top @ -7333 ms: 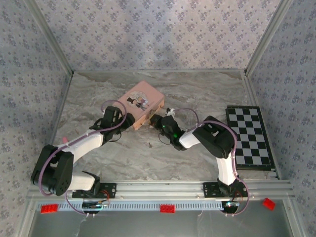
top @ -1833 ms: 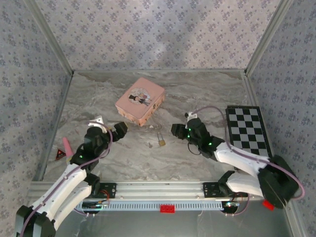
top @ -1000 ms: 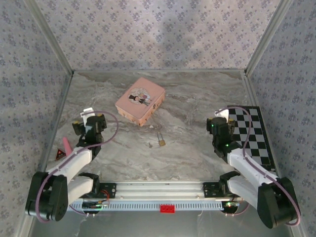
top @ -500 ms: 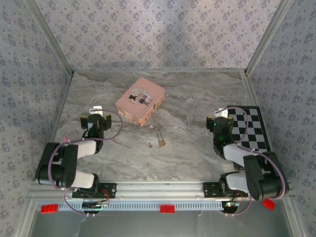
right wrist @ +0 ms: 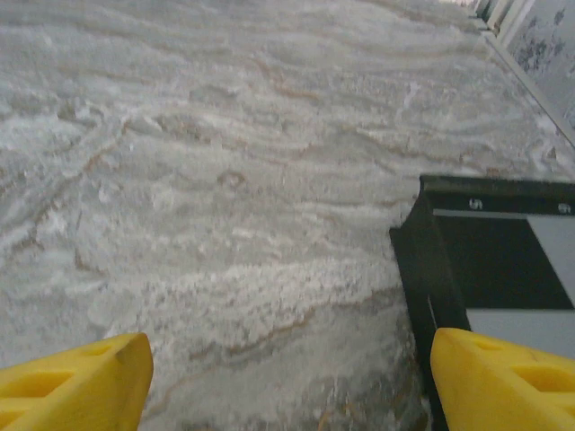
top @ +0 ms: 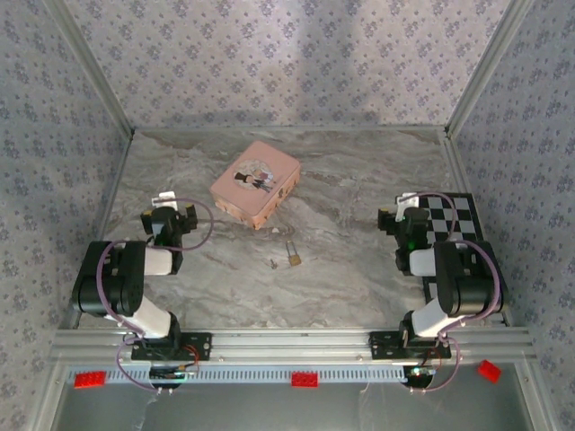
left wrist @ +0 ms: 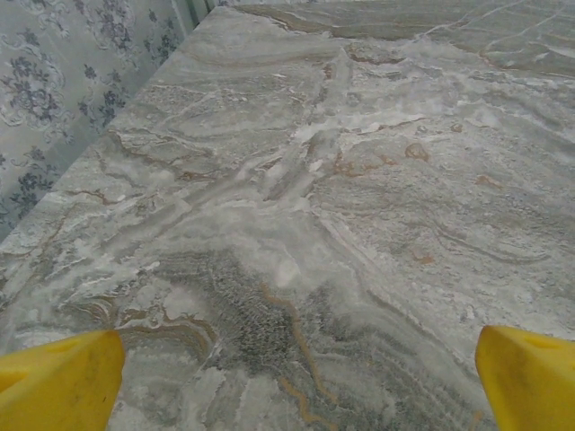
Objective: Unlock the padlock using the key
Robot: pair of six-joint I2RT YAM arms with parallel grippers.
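- Two robot arms sit folded at opposite sides of a grey-veined marble table [top: 359, 171]: the left arm [top: 112, 287] by the left edge, the right arm [top: 463, 283] by the right edge.
- Left gripper [left wrist: 292, 382]: jaws wide. Its yellow fingertips [left wrist: 58, 386] sit at opposite lower corners of the wrist view, with bare marble between them and nothing held.
- Right gripper [right wrist: 287, 382]: jaws likewise wide and holding nothing, beside the far-left corner of a black-and-white chequered board [right wrist: 494, 269] that lies along the table's right edge.
- Small brass-gold padlock [top: 293, 255]: lies flat near the middle of the table, between the two arms and well apart from both grippers. Its thin silvery shackle points toward the far edge. It is too small to tell whether the shackle is sprung.
- Tiny grey metal key [top: 273, 264]: lies on the marble just to the padlock's left, not in the lock.
- Pink rectangular tin box [top: 255, 182]: lid shut, a picture on top, set cornerwise toward the far edge. Its near corner is close to the padlock.
- Three red toy bricks [top: 304, 379] lie on the metal ledge before the table's near edge.
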